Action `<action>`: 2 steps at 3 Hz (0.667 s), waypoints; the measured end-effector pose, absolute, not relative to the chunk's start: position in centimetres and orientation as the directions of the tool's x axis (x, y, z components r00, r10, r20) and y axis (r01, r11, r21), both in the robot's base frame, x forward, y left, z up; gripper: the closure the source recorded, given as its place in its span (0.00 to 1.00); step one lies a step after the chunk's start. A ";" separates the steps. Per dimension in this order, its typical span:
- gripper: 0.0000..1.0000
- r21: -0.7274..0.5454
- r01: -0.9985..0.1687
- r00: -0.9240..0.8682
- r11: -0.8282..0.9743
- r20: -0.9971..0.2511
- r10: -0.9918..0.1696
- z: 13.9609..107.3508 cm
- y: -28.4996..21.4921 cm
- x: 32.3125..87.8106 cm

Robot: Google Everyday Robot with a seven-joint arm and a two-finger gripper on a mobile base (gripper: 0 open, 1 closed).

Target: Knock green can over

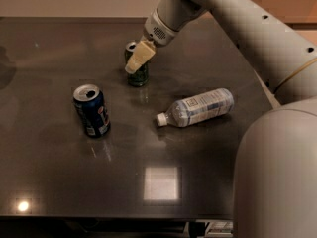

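The green can (pixel 138 76) stands on the dark table (pixel 59 182) at the back centre, upright, its silver top partly hidden. My gripper (pixel 132 66) hangs from the arm that comes in from the upper right; its pale fingers (pixel 139 56) lie against the can's upper front.
A dark blue can (pixel 91 110) stands upright to the front left of the green can. A clear plastic bottle (pixel 198 107) with a white cap lies on its side to the right. The arm's large pale body (pixel 277 177) fills the right foreground.
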State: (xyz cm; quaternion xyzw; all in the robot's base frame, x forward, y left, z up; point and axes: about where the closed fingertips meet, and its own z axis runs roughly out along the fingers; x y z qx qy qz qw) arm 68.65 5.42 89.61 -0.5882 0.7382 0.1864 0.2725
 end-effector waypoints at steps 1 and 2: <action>0.50 -0.034 -0.973 -0.157 0.230 -0.630 -0.760 89.7 5.4 68.3; 0.73 -0.029 -0.975 -0.150 0.219 -0.642 -0.752 90.3 5.2 67.8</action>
